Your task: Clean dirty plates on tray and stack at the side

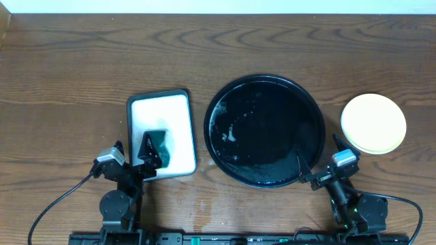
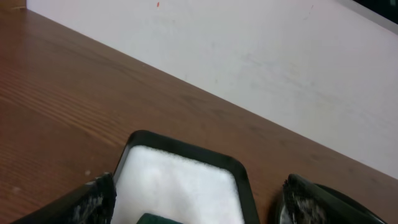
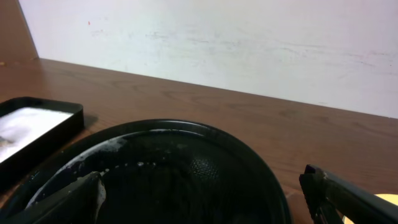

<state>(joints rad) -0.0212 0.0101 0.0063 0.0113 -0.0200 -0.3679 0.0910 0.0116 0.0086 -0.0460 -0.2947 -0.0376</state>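
Nearest the robot, the left gripper (image 1: 146, 162) hangs with its two fingers spread wide and nothing between them. It is over the near edge of the white rectangular dark-rimmed tray (image 1: 167, 112), which sits just left of the large round glossy black tray (image 1: 264, 77). A dark green cloth or sponge (image 1: 158, 143) lies in the white tray right under that gripper. The left arm is folded low, its wrist camera looking towards the far wall. The right gripper (image 1: 317, 167) is likewise spread and empty, poised at the black tray's near right rim, with its arm tucked back the same way.

The black tray is wet, with pale suds on its floor, and carries no plate. Just right of it, clear of its rim, lies a small round pale yellow plate (image 1: 373, 124). Whether the green ones are stacked beneath it cannot be told from above.

I judge the plate light, rigid and smooth, and likely slippery if damp. Its thin rim is the place to pinch, with one finger slid under the edge.
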